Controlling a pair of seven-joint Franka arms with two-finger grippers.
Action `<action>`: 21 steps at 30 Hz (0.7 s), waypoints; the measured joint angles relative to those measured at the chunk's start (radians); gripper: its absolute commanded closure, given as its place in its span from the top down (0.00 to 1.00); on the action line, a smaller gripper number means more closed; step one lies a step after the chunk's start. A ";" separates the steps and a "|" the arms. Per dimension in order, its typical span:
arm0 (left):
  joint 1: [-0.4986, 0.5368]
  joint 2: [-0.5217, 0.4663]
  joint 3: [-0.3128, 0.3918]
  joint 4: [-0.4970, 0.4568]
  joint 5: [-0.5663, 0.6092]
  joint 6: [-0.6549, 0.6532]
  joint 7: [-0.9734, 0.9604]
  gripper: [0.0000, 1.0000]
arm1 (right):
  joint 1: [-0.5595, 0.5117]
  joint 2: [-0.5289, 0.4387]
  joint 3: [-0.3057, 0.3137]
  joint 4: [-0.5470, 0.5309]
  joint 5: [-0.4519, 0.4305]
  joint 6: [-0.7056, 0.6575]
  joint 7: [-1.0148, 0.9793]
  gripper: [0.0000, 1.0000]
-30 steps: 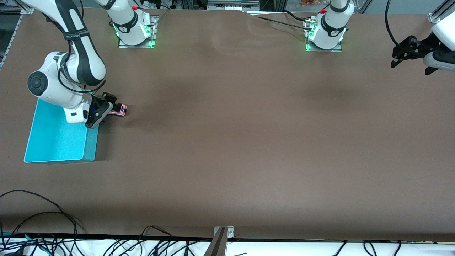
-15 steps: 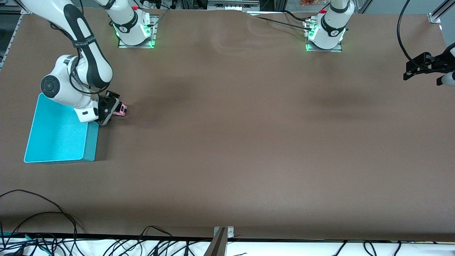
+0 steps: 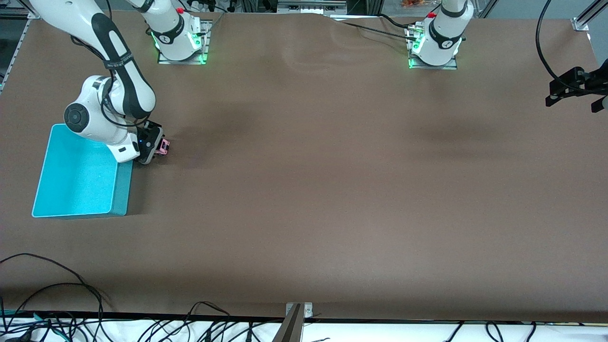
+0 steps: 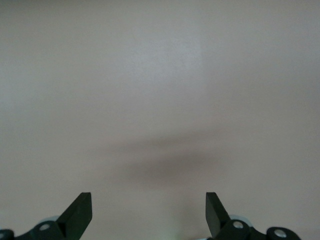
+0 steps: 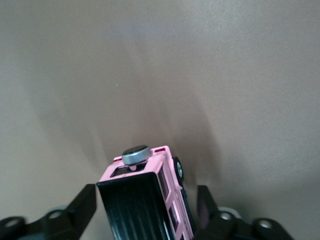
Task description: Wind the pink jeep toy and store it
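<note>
Right gripper (image 5: 145,210) low on the brown tabletop (image 3: 332,190), fingers straddling the tiny pale-pink jeep toy (image 5: 147,200) w/ black ribbed roof, beside the turquoise plastic bin (image 3: 76,209); not visibly clamped. Best squeeze both flanks evenly. Left gripper (image 4: 149,215) waits, spread, empty.

Both arms are glossy white with black joint bands; green lights glow at each base, red caps above. The right claw (image 3: 153,148) and left claw (image 3: 572,90) are black.

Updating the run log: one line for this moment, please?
right gripper: astride pink jeep toy, not clamped | jeep: on table beside turquoise bin | left gripper: open, waiting
</note>
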 measured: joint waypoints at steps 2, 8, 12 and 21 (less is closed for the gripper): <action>0.004 0.000 0.003 0.003 0.000 0.000 0.000 1.00 | 0.000 0.004 0.000 0.000 0.000 0.003 -0.003 0.46; 0.017 0.000 0.004 0.012 0.000 0.000 0.000 1.00 | 0.006 -0.004 0.001 0.001 0.000 0.006 -0.007 0.25; 0.019 0.000 0.009 0.020 0.000 -0.002 0.000 1.00 | 0.026 -0.018 0.003 0.003 0.002 0.007 -0.007 0.25; 0.037 -0.002 0.026 0.034 0.000 -0.005 0.001 1.00 | 0.040 -0.146 0.002 0.041 0.011 -0.092 0.009 0.25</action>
